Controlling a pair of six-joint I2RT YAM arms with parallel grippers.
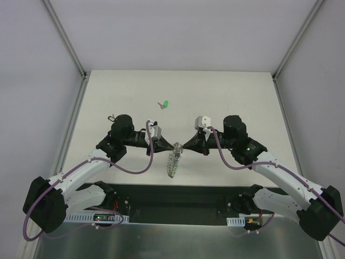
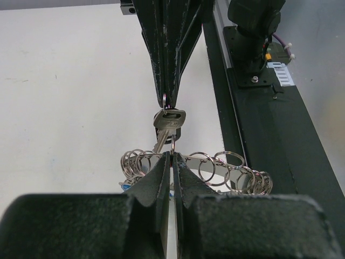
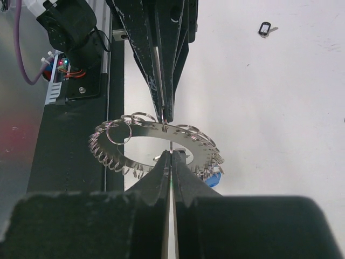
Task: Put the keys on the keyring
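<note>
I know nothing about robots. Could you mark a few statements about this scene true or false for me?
1. The left gripper and right gripper are both shut. True.
2. A green key lies on the table, apart from the arms. True.
3. The keyring lies flat on the table. False: it is held up between the two grippers.
4. The right gripper holds nothing. False: a key dangles from its tip.
</note>
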